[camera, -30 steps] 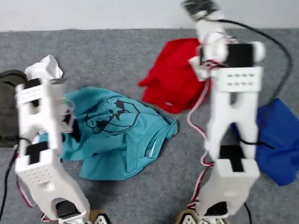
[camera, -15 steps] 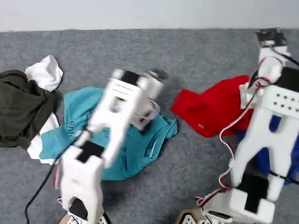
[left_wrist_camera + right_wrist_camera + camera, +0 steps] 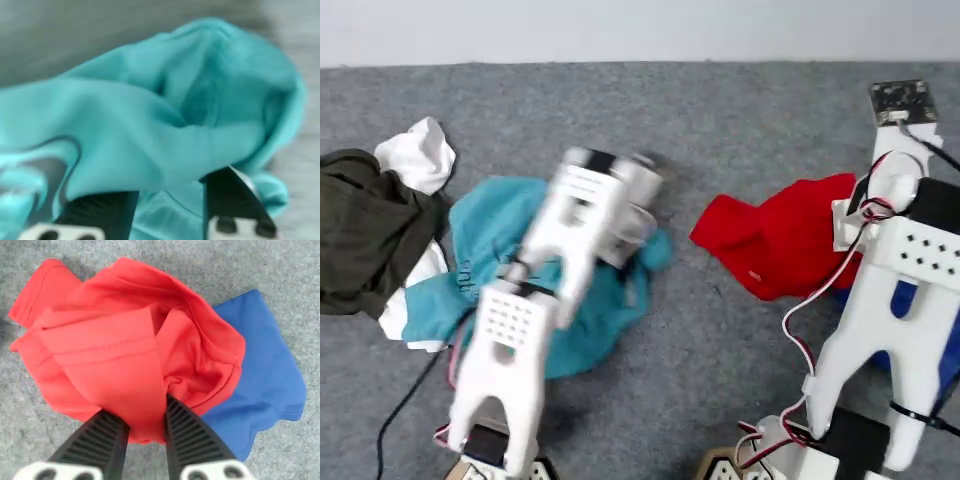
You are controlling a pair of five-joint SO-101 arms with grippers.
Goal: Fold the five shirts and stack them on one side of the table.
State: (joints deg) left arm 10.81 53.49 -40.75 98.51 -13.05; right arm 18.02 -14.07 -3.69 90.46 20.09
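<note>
teal shirt [image 3: 510, 225]: dark lettering near one edge, too smeared to read
red shirt [image 3: 780, 240]: tiny white tag, can't make anything out
verdict: honestly nothing legible anywhere from where I'm standing

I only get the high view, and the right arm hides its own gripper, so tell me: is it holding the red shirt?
Observer: Yes. The right gripper is shut on a fold of the red shirt.
Operator: What is the blue patch behind that arm?
Observer: A blue shirt, lying flat, with one edge under the red one.
Operator: And the left arm?
Observer: The teal shirt is bunched in a raised fold right at the left gripper. I can't tell whether it is gripped.
</note>
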